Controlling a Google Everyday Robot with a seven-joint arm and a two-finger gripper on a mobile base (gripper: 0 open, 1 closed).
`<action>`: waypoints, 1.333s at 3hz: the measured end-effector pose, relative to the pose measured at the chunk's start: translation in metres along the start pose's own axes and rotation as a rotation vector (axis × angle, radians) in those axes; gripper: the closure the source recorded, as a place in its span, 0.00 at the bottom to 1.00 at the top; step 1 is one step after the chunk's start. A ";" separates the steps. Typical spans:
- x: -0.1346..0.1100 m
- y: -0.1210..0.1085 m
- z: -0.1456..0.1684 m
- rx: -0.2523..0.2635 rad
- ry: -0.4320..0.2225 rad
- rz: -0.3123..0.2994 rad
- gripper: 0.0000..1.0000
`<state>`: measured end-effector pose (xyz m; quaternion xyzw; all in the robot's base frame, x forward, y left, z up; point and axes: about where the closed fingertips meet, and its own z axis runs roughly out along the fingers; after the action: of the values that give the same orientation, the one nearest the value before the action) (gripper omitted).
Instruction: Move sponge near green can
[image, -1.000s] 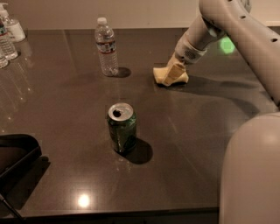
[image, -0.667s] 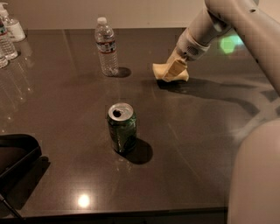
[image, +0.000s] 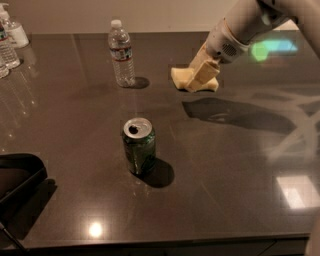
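Risen slightly over the far side of the table (image: 240, 190), the gripper (image: 197, 84) clamps the sponge (image: 180, 76), which, being soft, may slip free short of the green can (image: 139, 147).

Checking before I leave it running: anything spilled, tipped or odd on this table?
Nothing spilled: green can and water bottle stand upright. Only the sponge looks bunched, where the gripper holds it, just right of centre.
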<state>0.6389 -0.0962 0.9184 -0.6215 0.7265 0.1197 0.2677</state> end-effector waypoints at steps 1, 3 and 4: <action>0.002 0.043 -0.009 -0.023 0.001 -0.029 1.00; 0.023 0.114 -0.001 -0.113 0.035 -0.036 1.00; 0.023 0.139 0.000 -0.139 0.041 -0.058 1.00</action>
<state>0.5022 -0.0875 0.8843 -0.6618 0.7034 0.1493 0.2122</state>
